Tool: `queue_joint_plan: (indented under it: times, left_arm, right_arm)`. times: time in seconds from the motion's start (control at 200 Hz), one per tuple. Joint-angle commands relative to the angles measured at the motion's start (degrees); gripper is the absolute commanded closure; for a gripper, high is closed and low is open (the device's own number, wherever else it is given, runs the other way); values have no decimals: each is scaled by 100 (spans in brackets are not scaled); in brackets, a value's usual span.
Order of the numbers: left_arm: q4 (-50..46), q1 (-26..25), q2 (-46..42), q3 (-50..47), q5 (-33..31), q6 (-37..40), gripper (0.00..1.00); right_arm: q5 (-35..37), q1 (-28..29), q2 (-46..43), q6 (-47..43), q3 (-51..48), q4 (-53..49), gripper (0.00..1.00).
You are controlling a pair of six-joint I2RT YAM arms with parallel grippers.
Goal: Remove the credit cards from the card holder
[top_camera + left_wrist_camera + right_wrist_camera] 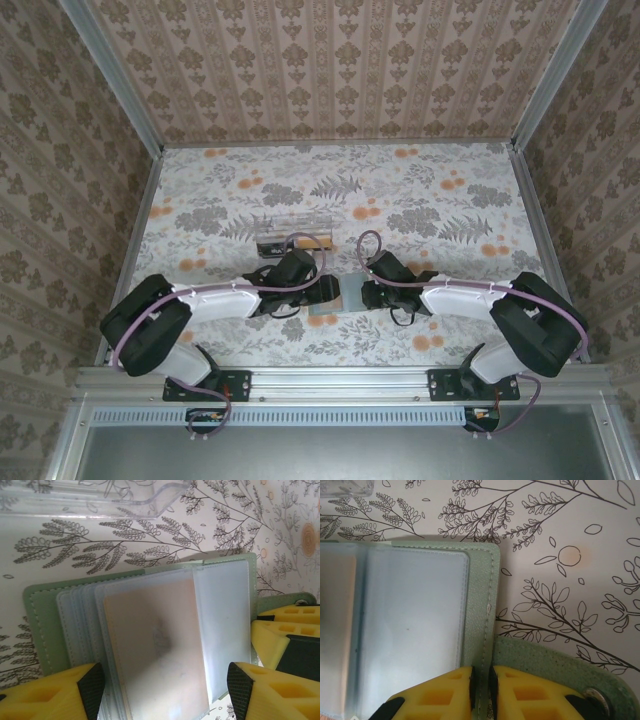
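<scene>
The card holder (349, 291) lies open on the table between my two grippers, green with clear sleeves inside (45, 625). A pale beige credit card (155, 645) sits inside the topmost sleeve, its face blurred. My left gripper (166, 690) is open, one fingertip on each side of the sleeve stack, with nothing pinched. My right gripper (481, 690) is shut on the stitched green edge of the card holder (482, 595), next to the holder's snap strap (555, 665). In the left wrist view the right gripper's yellow fingers (285, 630) rest at the holder's far edge.
A clear plastic box (292, 232) stands just behind the left gripper, and its corner shows in the left wrist view (100, 500). Patterned walls enclose the flowered table (450, 200) on three sides. Open tabletop stretches behind and to the right.
</scene>
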Motion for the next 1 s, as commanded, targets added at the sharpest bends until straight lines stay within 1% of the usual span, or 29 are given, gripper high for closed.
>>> queue_joint_plan:
  times: [0.0,0.265,0.37,0.475,0.555,0.63,0.71,0.99]
  left_arm:
    - [308,9,64,-6,307,63,29]
    - [546,14,34,-43,454,80,22]
    - [470,15,0,-33,428,102,16]
    - [91,8,-155,8,194,171,13]
    - [-421,-7,-379,89,-117,287,12]
    - [-759,-19,-569,143,-309,400,12]
    - [-816,-20,-668,147,-355,458,14]
    - [-293,-53,-253,173,16,397,19]
  right_arm:
    - [79,41,235,95,-98,-43,80]
    - [79,43,243,91,-89,-50,80]
    - [72,47,239,104,-93,-58,80]
    - [89,42,236,91,-74,-102,80]
    - [95,46,211,83,-72,-109,80]
    - [96,47,207,85,-71,-121,80]
    - [95,46,233,82,-67,-109,80]
    - [75,42,248,86,-54,-108,80]
